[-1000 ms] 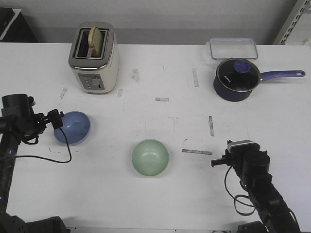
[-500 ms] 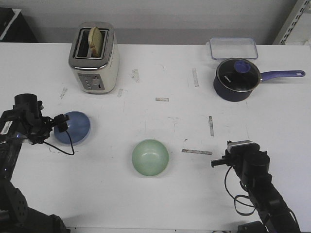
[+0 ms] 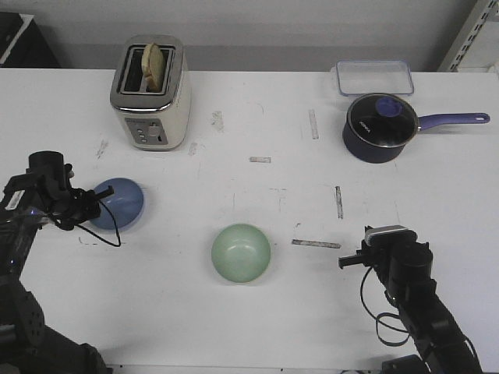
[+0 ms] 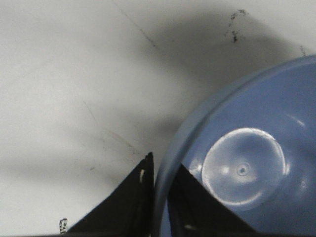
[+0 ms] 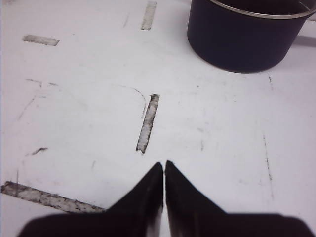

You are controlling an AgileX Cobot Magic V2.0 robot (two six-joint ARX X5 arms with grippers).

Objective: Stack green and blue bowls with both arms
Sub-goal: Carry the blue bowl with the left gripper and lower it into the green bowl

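Blue bowl (image 3: 117, 203) is clamped at its rim by the left gripper (image 4: 160, 173). Right gripper (image 5: 164, 170) rests pressed together, well apart from the green bowl (image 3: 241, 252).

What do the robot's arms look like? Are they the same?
Both arms are black and made of chunky jointed pieces. The left arm has a loose black cable looping beside it. The right arm has a grey-silver block on top and curly black cables too. Each ends in black, pointed fingers, like a bird's beak.
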